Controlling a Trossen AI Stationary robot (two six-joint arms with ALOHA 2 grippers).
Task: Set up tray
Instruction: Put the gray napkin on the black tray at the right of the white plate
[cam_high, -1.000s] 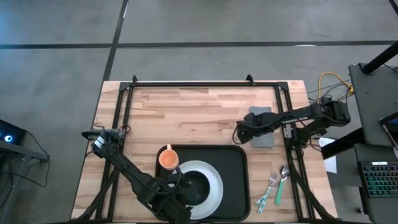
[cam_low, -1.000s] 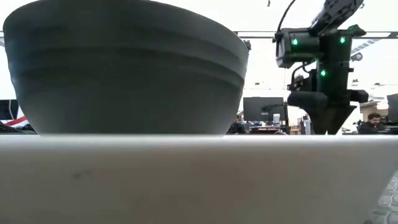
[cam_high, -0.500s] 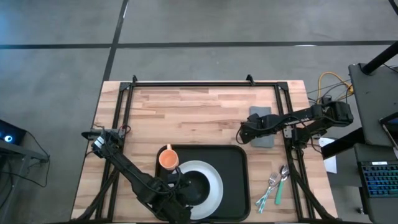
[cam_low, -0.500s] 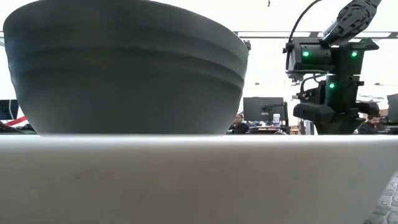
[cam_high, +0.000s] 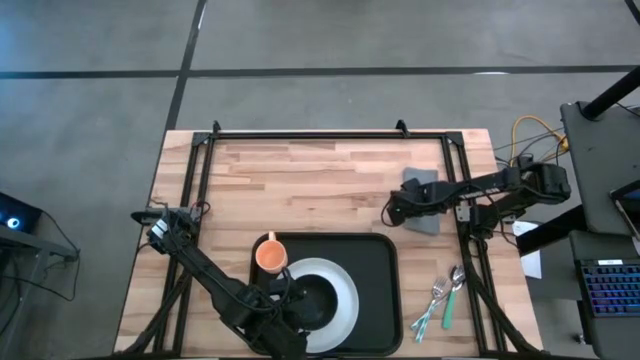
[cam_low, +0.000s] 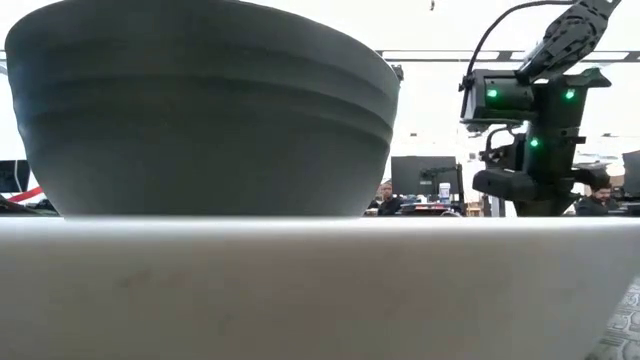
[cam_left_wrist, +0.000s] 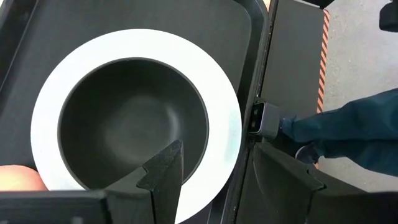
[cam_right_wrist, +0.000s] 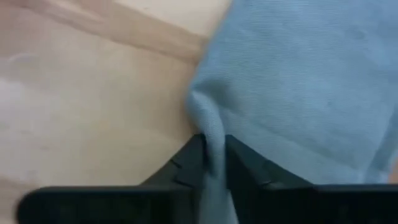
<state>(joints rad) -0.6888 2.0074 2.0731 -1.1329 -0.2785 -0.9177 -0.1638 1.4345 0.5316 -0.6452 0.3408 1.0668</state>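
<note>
Right at the fingertips of the right gripper (cam_right_wrist: 213, 163), a ridge of the grey napkin (cam_right_wrist: 298, 81) stands pinched between the two dark fingers (cam_right_wrist: 186, 163), which are pressed together on the cloth at its edge, where the fabric meets the bare wood of the table (cam_right_wrist: 81, 87). The grip takes only a narrow fold, so the sound way to carry on, as I judge it, is to lift slowly and straight up, letting the rest of the cloth peel off the wood rather than dragging it sideways, where the fold could slip free. Watch that the hanging part does not unfold or catch on the arm.

Beyond the napkin from this gripper, toward the front of the table, lies the black tray (cam_high: 385, 290), well apart from the pinch and already carrying the white plate (cam_high: 345, 290) with the dark bowl (cam_high: 312, 300) on it and the orange cup (cam_high: 271, 256) at the tray's far corner. The napkin wants a bare strip of tray beside the plate, so aim low and release only once the cloth rests flat.

Farthest off, the left gripper (cam_left_wrist: 211, 180) hovers with fingers spread over the bowl, holding nothing; it needs to keep clear of the incoming path. The cutlery (cam_high: 442, 296) waits beside the tray.
</note>
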